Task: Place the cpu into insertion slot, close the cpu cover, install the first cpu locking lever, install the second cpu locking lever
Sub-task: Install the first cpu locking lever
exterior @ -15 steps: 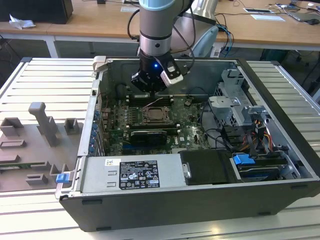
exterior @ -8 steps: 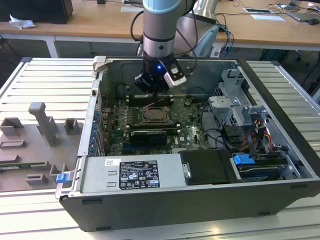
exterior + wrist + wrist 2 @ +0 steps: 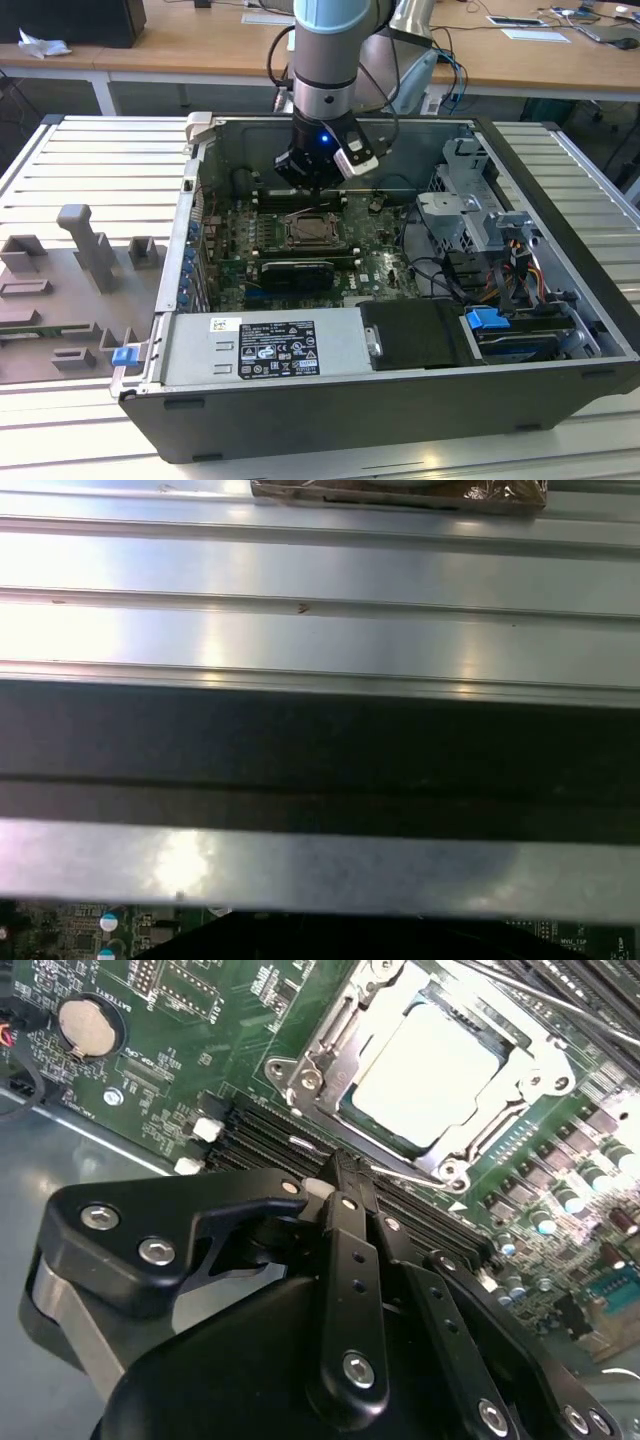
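Claw (image 3: 315,188) above the slot (image 3: 309,232).
Cpu (image 3: 432,1068) sat under the closed cover (image 3: 545,1078); claw fingers (image 3: 345,1260) were pressed together.

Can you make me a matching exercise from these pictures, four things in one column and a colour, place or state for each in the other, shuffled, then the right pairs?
Things:
1. cpu
2. cpu cover
3. gripper
4. coin battery

Descriptions:
A. black, hanging over the long memory slots beside the socket
B. round and silvery, on the green board away from the socket
C. pale silvery square lying inside the socket
D. metal frame closed down around the chip's edges

Pairs: 1-C, 2-D, 3-A, 4-B
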Robot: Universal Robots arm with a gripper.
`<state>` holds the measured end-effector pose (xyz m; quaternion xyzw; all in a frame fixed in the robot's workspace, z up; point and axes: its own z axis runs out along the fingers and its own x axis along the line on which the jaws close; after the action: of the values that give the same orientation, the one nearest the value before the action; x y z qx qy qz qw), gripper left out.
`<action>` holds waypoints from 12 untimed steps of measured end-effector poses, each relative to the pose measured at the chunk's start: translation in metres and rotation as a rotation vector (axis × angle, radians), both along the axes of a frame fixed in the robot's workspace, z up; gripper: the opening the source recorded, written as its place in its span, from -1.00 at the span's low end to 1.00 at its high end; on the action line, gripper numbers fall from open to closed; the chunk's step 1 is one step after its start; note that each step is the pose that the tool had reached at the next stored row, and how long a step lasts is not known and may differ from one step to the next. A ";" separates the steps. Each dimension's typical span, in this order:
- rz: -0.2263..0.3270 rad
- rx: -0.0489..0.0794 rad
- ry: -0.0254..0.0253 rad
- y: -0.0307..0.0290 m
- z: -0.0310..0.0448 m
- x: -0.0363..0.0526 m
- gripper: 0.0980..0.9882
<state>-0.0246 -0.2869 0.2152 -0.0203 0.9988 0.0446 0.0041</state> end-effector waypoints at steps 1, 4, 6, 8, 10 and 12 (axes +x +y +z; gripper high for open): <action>0.000 0.000 0.0001 0.0003 -0.0019 0.0018 -0.98; 0.000 0.000 0.0000 0.0005 -0.0093 0.0075 -0.98; 0.000 -0.005 0.0002 0.0005 -0.0112 0.0079 -0.98; 0.000 -0.006 0.0003 0.0004 -0.0118 0.0079 -0.98; 0.000 -0.006 0.0002 0.0004 -0.0124 0.0079 -0.98; 0.000 -0.004 -0.0010 0.0009 -0.0139 0.0082 -0.98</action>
<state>-0.0164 -0.2860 0.2013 -0.0203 0.9989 0.0428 0.0046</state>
